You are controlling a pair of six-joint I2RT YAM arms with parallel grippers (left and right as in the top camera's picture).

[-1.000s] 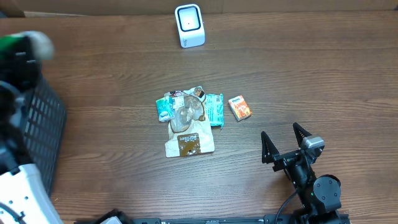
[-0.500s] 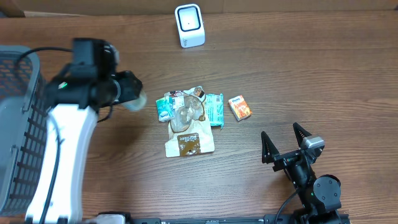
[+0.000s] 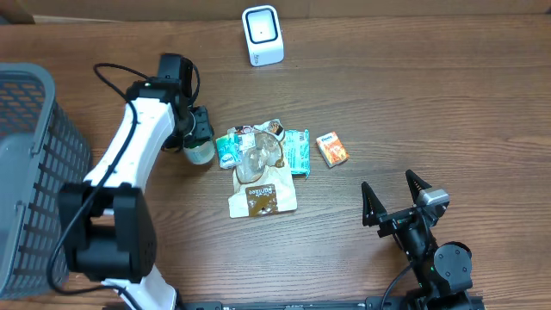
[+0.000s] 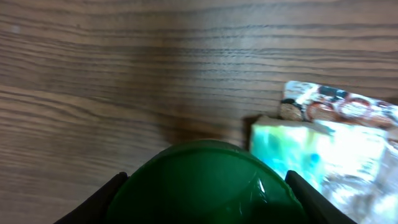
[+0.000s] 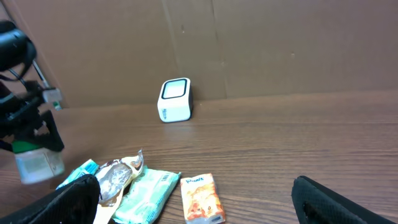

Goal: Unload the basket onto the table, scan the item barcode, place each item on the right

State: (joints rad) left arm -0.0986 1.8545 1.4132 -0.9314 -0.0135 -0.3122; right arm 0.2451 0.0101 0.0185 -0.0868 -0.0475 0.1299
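Wood-grain table [image 3: 430, 103], white scanner [image 3: 262, 34] near a seemingly cardboard back wall [image 5: 280, 50].

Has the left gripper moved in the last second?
Yes. In the overhead view the left gripper, holding a green-capped jar, went from over the basket rightward to beside the packet pile, nearer the fixed white scanner.

Mock shop checkout in a lab, wooden table [image 3: 430, 103], white barcode scanner [image 3: 263, 34], mesh basket [image 3: 34, 172], cardboard backdrop [image 5: 280, 50]
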